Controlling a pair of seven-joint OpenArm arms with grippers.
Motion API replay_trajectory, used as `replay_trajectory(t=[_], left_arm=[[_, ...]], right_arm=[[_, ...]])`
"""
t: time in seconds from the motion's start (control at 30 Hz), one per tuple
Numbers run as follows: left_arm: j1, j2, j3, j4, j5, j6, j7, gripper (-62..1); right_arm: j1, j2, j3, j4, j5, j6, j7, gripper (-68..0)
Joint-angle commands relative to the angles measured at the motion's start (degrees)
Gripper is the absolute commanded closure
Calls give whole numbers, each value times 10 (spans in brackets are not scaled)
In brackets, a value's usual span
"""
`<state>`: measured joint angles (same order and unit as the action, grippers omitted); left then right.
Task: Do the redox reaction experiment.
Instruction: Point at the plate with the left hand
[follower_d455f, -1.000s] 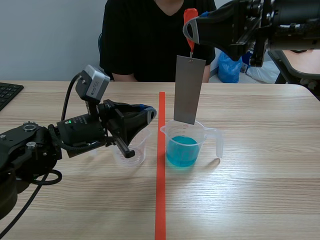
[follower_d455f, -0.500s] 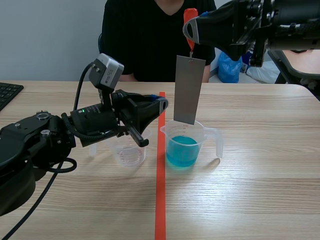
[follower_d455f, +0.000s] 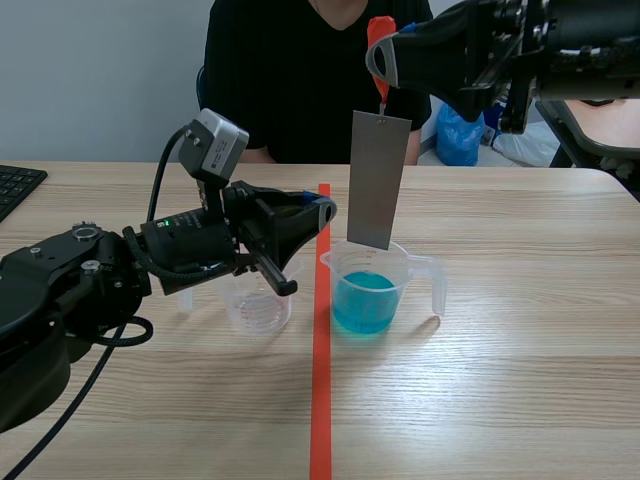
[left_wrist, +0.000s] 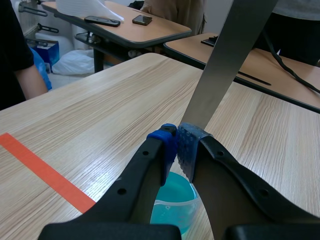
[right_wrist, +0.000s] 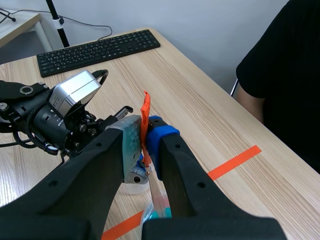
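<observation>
Grey metal strip (follower_d455f: 379, 180) hangs vertical, lower end at the beaker (follower_d455f: 412, 276) mouth. Raised right gripper (follower_d455f: 382, 62) fingers clamp its orange tab (follower_d455f: 377, 30); left gripper (follower_d455f: 324, 208) fingers together.

Black keyboard (follower_d455f: 18, 185): lying on the wooden worktop (follower_d455f: 520, 330), at its left edge. Person in a black top (follower_d455f: 290, 90): seated behind the worktop's far edge, near its middle. Blue plastic bag (follower_d455f: 458, 135): beyond the worktop's far right corner.
</observation>
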<state>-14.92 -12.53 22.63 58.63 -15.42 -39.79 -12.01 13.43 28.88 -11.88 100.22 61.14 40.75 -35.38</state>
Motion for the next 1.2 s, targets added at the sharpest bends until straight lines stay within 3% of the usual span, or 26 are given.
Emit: replay_trajectory(t=[0.0, 1.17], left_arm=[[-7, 3, 0, 9, -6, -1, -5, -40], [-7, -6, 0, 9, -6, -1, -5, -40]], right_arm=[[9, 0, 2, 6, 10, -3, 10, -15], [9, 0, 2, 6, 10, -3, 10, -15]])
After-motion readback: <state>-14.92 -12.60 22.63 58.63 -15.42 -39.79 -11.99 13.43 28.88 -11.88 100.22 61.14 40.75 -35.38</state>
